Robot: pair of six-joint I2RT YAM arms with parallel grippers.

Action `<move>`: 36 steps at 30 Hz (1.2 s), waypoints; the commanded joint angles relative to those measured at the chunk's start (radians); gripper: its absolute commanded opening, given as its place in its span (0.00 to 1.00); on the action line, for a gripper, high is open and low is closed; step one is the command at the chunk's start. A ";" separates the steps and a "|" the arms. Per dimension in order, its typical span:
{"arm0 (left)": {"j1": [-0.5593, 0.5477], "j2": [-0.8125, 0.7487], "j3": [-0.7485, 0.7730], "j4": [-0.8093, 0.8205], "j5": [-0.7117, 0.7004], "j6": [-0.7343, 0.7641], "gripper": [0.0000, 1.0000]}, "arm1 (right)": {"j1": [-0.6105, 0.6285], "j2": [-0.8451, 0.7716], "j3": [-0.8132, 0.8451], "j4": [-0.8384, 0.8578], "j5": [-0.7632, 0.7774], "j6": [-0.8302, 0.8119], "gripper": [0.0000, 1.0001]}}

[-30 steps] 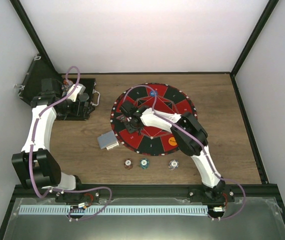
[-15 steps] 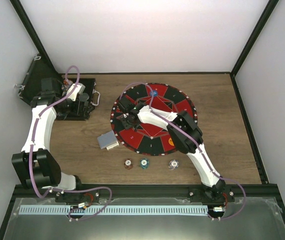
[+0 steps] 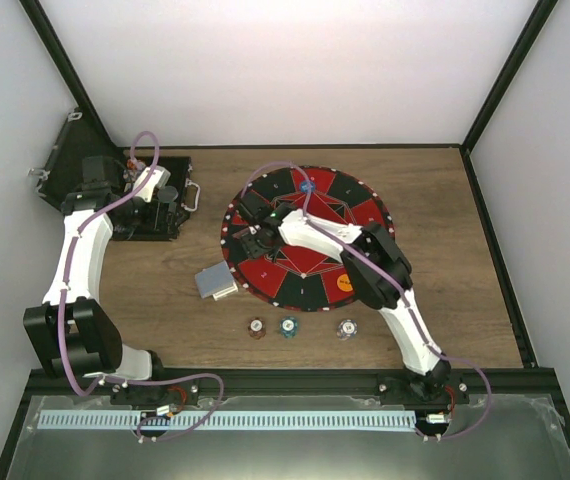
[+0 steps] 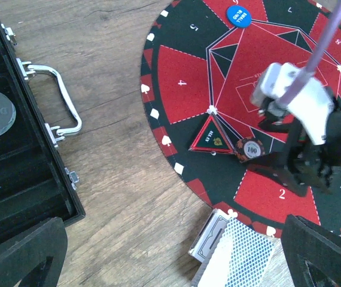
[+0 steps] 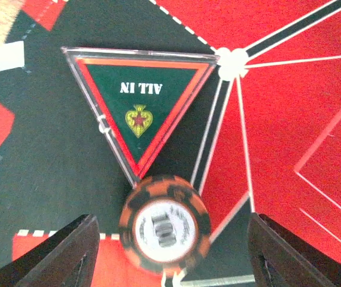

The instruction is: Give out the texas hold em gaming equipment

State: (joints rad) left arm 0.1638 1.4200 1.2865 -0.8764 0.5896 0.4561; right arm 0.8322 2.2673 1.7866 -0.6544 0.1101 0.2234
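Note:
A brown edge-striped chip marked 100 lies on the round red-and-black mat, touching the tip of a triangular "ALL IN" marker. My right gripper is open over the chip, with a finger on each side and clear of it. In the top view the right gripper is over the mat's left part. The chip also shows in the left wrist view. Grey-blue-backed cards lie off the mat's left edge. My left gripper is open and empty above the black case.
A blue button lies at the mat's far side and an orange button at its near side. Three chips lie in a row on the wood before the mat. The case handle points toward the mat.
My right gripper shifted a little over the mat's left part and back. The left arm has not moved.

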 commanded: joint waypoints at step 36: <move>0.005 -0.018 0.031 -0.018 0.019 0.014 1.00 | 0.420 -0.389 -0.497 -0.008 -0.046 0.217 0.65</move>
State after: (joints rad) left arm 0.1638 1.4200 1.2877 -0.8856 0.5922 0.4576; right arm 1.2427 1.8736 1.2972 -0.6765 0.0704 0.4236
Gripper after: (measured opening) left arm 0.999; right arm 0.679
